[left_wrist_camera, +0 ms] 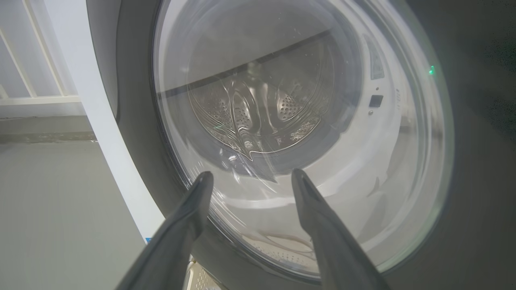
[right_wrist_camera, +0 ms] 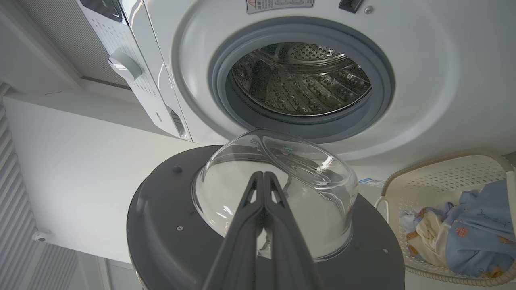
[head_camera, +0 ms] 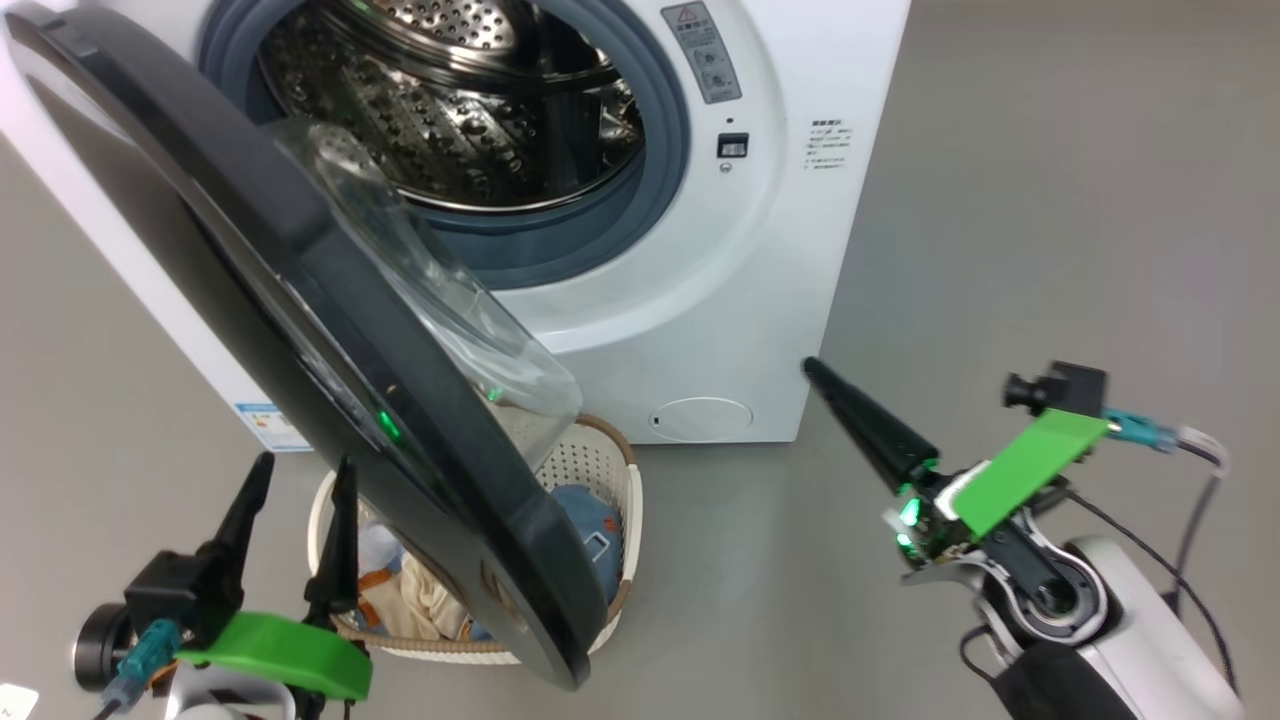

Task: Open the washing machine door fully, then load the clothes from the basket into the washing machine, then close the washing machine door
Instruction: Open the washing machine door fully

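Observation:
The white washing machine (head_camera: 800,200) shows its steel drum (right_wrist_camera: 298,76). The black washing machine door (head_camera: 330,330) stands partly swung out, its clear glass bowl (right_wrist_camera: 278,181) facing the drum. It overhangs the cream basket (head_camera: 610,465) on the floor, which holds blue and cream clothes (right_wrist_camera: 475,233). My left gripper (head_camera: 300,485) is open just outside the door, its fingers (left_wrist_camera: 203,181) pointing at the window's lower rim (left_wrist_camera: 258,241). I cannot tell if they touch it. My right gripper (head_camera: 808,366) is shut on nothing, right of the door and pointing at the bowl from the inner side (right_wrist_camera: 263,174).
Grey floor (head_camera: 1050,200) spreads to the right of the machine. A round white flap (head_camera: 702,418) and a blue label sticker (head_camera: 262,420) sit low on the machine's front. A white wall (right_wrist_camera: 80,169) stands beside the machine in the right wrist view.

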Robot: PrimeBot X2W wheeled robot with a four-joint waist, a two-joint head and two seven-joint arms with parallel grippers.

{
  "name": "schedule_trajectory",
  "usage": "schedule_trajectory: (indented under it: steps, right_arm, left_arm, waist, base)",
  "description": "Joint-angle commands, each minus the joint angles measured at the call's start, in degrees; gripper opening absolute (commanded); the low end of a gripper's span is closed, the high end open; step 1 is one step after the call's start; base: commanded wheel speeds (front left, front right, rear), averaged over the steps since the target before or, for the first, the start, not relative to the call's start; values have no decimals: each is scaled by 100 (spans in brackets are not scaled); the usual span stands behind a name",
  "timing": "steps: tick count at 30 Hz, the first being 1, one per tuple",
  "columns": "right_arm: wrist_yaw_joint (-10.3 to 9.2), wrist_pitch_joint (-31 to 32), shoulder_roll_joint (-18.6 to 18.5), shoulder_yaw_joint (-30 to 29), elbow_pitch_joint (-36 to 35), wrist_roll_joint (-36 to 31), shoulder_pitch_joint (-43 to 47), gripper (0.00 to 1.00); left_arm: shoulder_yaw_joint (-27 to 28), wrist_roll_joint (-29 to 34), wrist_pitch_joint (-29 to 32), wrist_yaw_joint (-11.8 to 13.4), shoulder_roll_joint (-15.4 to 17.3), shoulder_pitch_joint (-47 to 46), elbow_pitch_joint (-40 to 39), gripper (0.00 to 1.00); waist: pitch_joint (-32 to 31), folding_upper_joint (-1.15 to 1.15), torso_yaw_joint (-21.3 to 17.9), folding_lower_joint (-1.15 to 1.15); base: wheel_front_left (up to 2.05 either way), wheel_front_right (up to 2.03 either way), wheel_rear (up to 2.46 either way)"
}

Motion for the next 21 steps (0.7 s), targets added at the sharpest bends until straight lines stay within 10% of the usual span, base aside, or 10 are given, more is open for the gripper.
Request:
schedule_trajectory:
  steps: [1,3,4,21]
  right_arm:
    - [10,-82,-5,36,-200,-45,28,9]
    - [10,-352,-95,-49,-283,-217,129,49]
    - [10,-500,-127,-95,-327,-315,174,100]
    - [10,-2592,-597,-472,-761,-3266,1069,100]
  left_arm:
    - [212,48,-37,-15,145,-43,-137,100]
    - [244,58,-37,-15,151,20,-145,100]
    - [262,63,-37,-15,153,54,-150,100]
    - [535,153,-37,36,44,679,-474,100]
  waist:
    - [-37,0,-40,0]
    - [-68,0,-83,0]
    - [-82,0,-108,0]
    - [-210,0,-458,0]
  base:
    - [0,0,0]
    - [0,0,0]
    - [0,0,0]
    - [0,0,0]
